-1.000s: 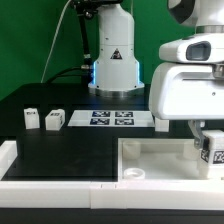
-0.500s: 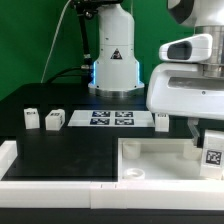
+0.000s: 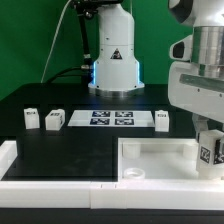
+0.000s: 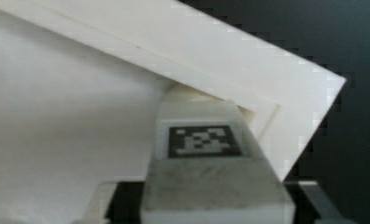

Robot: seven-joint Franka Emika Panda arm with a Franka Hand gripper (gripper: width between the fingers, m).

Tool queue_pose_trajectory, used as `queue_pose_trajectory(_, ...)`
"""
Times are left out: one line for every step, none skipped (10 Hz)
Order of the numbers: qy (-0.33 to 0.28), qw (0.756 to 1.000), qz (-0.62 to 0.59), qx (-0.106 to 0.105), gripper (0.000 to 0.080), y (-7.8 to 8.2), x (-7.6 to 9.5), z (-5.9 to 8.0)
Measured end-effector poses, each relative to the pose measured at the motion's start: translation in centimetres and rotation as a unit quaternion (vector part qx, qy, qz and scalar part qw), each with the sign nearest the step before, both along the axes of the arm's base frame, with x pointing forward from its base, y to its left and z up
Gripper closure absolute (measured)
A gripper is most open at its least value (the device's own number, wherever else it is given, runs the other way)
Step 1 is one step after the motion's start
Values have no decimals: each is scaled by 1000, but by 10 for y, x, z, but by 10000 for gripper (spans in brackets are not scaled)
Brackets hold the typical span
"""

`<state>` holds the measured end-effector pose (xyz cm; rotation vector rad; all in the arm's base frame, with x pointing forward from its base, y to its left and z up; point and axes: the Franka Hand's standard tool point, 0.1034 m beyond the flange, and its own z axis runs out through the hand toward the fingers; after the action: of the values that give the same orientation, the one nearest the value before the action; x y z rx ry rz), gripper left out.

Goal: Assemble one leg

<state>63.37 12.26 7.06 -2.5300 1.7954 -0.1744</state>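
Observation:
My gripper [image 3: 209,140] is shut on one leg [image 3: 210,152], a small white block with a square tag. It holds the leg upright at the tray's [image 3: 150,152] corner on the exterior view's right. In the wrist view the leg [image 4: 203,150] sits between my fingers [image 4: 129,202], its far end at the tray's [image 4: 75,100] corner; I cannot tell whether it touches. Three more legs stand on the black table: two at the exterior view's left [image 3: 32,119] [image 3: 54,120] and one near the middle right [image 3: 162,119].
The marker board [image 3: 112,119] lies flat on the table behind the tray. A white robot base [image 3: 113,62] stands at the back. A white raised edge [image 3: 8,152] runs along the table's left and front.
The arm's body has shifted toward the exterior view's right, uncovering the leg that stands right of the marker board. The held leg has stayed near the tray's right corner.

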Motion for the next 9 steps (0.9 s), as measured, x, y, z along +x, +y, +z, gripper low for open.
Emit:
queue_pose_trajectory(-1, 999, -53, 11, 508, -1, 0, 0)
queue_pose_trajectory(-1, 997, -77, 16, 508, -1, 0, 0)
queue_pose_trajectory(-2, 995, -100, 19, 508, -1, 0, 0)
queue_pose_trajectory(-2, 996, -84, 17, 432, -1, 0, 0)
queue_pose_trajectory(-9, 999, -48, 13, 432, 0, 1, 0)
queue_pose_trajectory(-8, 999, -37, 12, 249, 2, -1, -2)
queue_pose_trajectory(-7, 1000, 4, 8, 181, 3, -2, -3)
queue_pose_trajectory(-5, 996, 84, -2, 181, 3, -2, -3)
queue_pose_trajectory(-4, 990, 142, -10, 156, 4, -2, -3)
